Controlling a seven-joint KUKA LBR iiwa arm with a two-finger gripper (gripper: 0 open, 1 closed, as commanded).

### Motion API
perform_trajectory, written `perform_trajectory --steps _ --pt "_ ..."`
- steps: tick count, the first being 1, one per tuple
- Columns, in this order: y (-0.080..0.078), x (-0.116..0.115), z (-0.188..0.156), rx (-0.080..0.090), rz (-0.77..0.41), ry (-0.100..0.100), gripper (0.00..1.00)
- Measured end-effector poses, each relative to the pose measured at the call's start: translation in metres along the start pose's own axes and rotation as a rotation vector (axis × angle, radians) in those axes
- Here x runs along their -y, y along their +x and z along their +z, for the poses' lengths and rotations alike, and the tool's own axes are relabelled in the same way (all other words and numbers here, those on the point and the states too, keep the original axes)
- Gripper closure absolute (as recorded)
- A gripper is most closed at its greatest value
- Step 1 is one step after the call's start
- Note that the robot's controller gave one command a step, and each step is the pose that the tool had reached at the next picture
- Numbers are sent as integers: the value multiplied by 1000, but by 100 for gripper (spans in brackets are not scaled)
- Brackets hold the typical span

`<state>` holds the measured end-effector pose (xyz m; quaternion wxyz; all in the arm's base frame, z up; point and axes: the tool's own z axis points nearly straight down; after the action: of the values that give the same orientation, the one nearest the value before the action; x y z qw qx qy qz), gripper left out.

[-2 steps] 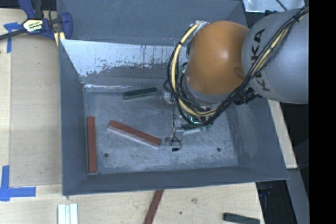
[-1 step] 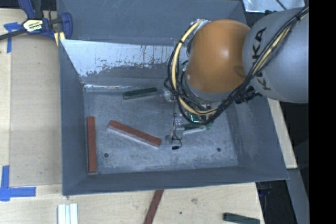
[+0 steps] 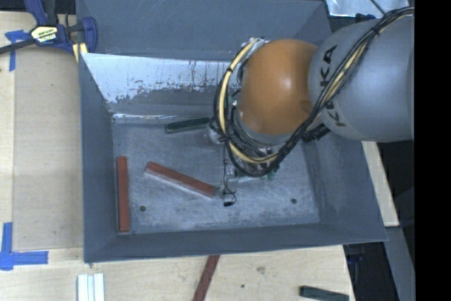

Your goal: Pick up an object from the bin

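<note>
Bin (image 3: 95, 173): 2 brown sticks, 1 dark rod (image 3: 187, 125) at back wall. Gripper (image 3: 227, 195) at right end of slanted stick (image 3: 180, 180), grip state can't tell; other stick (image 3: 123, 194) along left wall.

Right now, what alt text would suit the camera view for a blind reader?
A robot arm with an orange cover reaches into a grey metal bin, its gripper at the right end of a slanted reddish-brown flat stick. A second such stick lies along the floor's left edge, a dark slim rod by the back wall.
</note>
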<state>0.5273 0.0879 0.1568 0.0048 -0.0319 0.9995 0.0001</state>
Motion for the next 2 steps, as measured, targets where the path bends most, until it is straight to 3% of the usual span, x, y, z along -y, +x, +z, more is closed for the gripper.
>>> perform_trajectory --steps 1,2 --pt "-28 -19 58 1 -14 -1 0" --pt "-5 -27 86 -6 136 0 0"
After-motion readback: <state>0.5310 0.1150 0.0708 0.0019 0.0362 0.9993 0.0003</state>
